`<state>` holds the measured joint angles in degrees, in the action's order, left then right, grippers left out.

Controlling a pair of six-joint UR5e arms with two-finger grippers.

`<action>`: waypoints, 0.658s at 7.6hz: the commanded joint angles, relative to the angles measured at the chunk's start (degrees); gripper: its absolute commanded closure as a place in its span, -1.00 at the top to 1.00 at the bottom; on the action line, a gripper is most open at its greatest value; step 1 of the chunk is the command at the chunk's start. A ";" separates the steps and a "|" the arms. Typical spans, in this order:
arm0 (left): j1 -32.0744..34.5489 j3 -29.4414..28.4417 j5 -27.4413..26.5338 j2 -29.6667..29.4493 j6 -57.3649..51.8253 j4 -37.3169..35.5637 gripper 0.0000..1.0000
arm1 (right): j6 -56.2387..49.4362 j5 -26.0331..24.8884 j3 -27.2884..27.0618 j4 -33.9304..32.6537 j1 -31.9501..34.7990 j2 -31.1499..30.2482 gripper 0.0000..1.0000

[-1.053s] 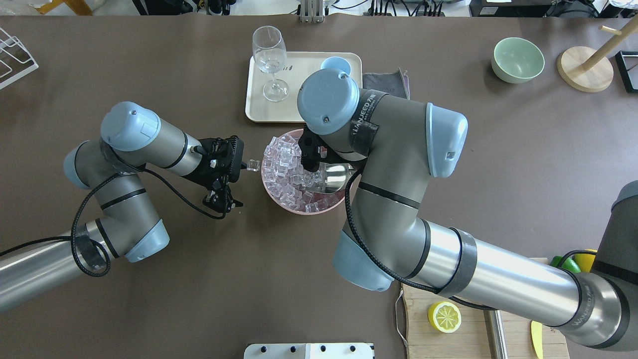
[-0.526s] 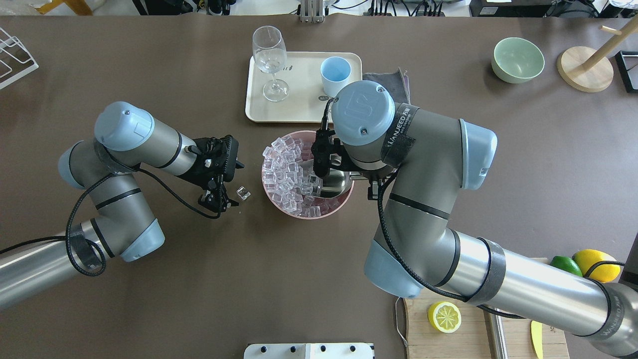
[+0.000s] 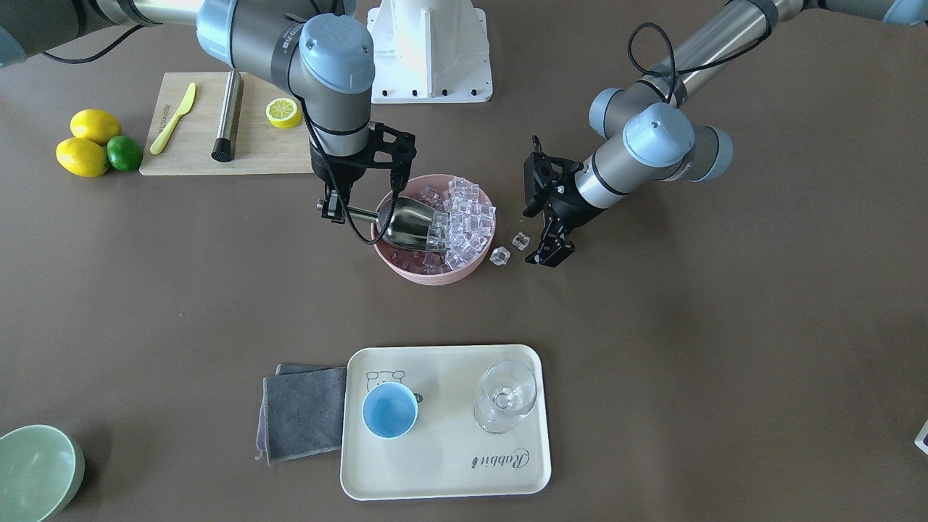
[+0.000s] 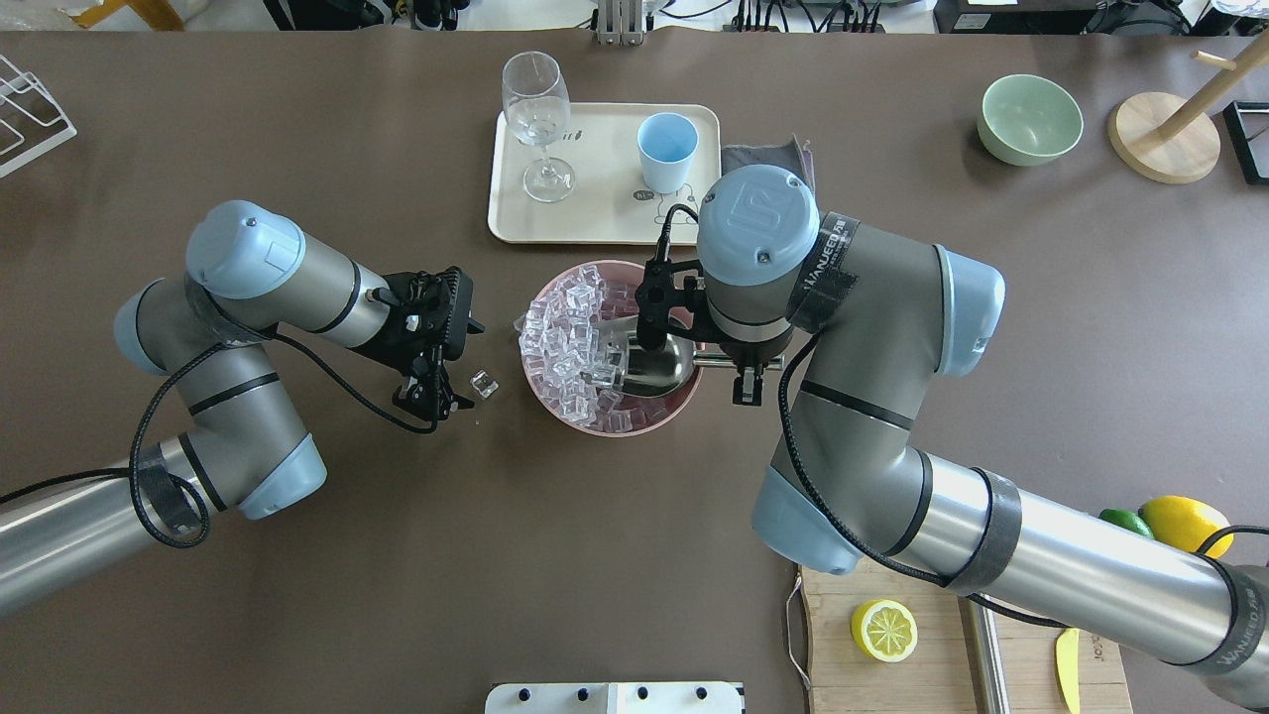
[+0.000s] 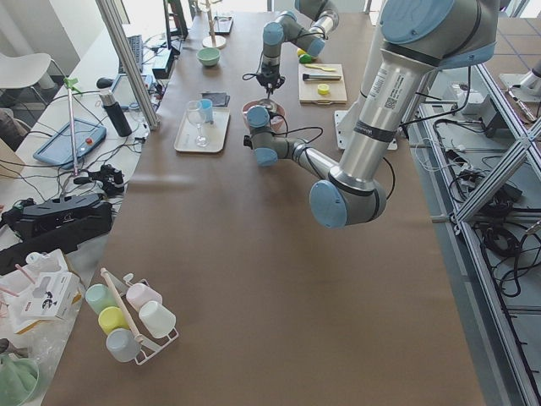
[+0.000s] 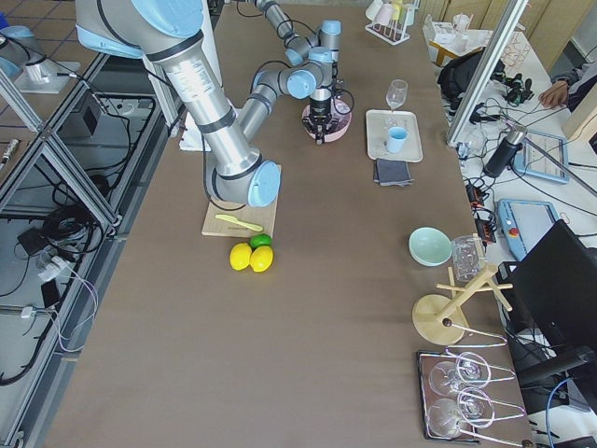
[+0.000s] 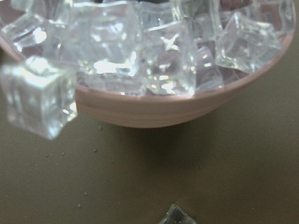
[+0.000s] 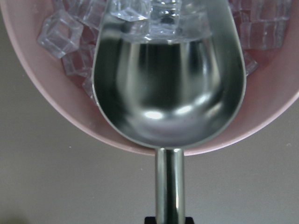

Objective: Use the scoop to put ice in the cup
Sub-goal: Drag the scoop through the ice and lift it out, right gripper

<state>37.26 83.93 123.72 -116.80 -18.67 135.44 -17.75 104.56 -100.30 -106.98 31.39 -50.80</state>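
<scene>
R gripper [image 3: 335,209] clamped on scoop [image 3: 409,225] handle, mouth buried in ice [image 3: 467,217] to load. L gripper [image 3: 545,230] spread wide, empty, beside bowl [image 3: 428,274]; loose cubes [image 3: 500,255] nearby.

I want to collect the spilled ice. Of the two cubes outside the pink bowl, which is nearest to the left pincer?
The cube right beside the left pincer; the other cube is close to the wall of the pink bowl.

Overhead cam sits behind the robot base [image 4: 615,697], looking down; the front one faces back across the table [image 4: 595,516], so the tray [image 4: 595,213] flips from 12 to 6 o'clock. Side cams sit far off at each end. Wrist cams hug the pink bowl [image 7: 159,109].
</scene>
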 commanded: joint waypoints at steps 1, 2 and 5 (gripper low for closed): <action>0.01 0.00 0.03 0.08 0.03 0.00 0.98 | -0.26 6.86 0.72 0.90 3.48 -0.62 -1.00; 0.01 0.00 0.03 0.08 -0.05 0.00 0.98 | -1.13 10.89 1.33 0.72 5.59 -0.53 -1.00; 0.01 0.09 0.03 0.43 -0.05 0.09 0.98 | -1.41 13.38 1.16 0.81 6.49 -0.44 -1.00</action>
<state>37.26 83.94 123.75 -116.72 -18.69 135.44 -19.17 116.37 -99.13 -106.37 37.42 -51.33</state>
